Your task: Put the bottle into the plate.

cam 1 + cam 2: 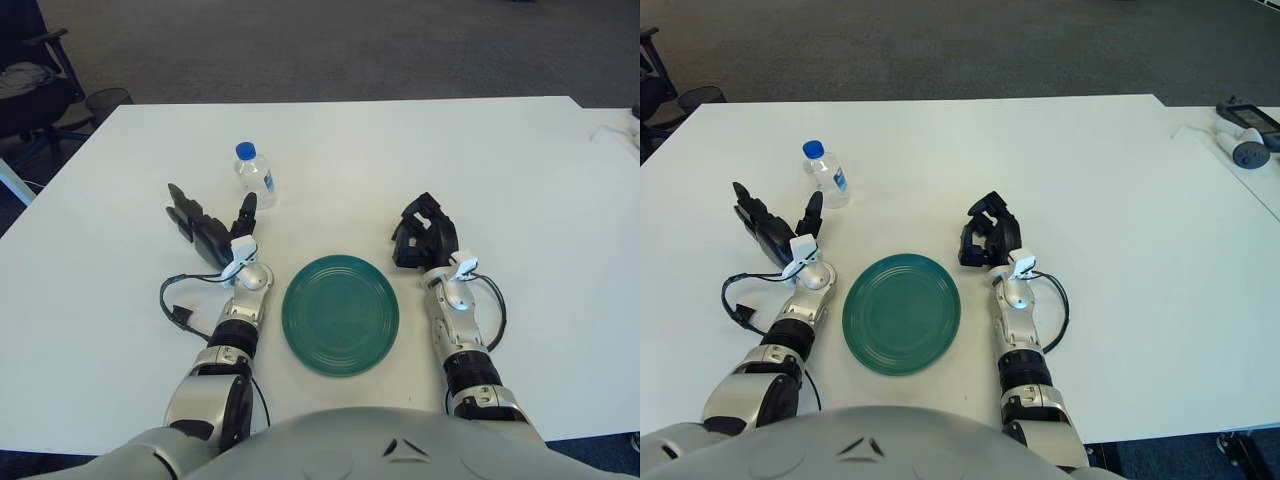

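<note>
A: Where did things stand at that moment?

B: The bottle stood upright on the white table, beyond the green plate and off to its left, well apart from it. The plate held nothing.

A: And the hands?

B: The left hand was just short of the bottle, fingers spread and holding nothing; its thumb pointed up toward the bottle without touching it. The right hand showed to the right of the plate with its fingers curled in, also holding nothing.

A: What worried you?

B: The bottle looked tall, narrow and light. If the spread fingers had come in off-centre, I judged they could have knocked it over and sent it rolling across the table, away from the hand.

A: Anything else?

B: A clear plastic bottle can squash or slip in a loose hold, so it might have dropped short of the plate. And set down on the raised rim, it would likely have toppled.
</note>
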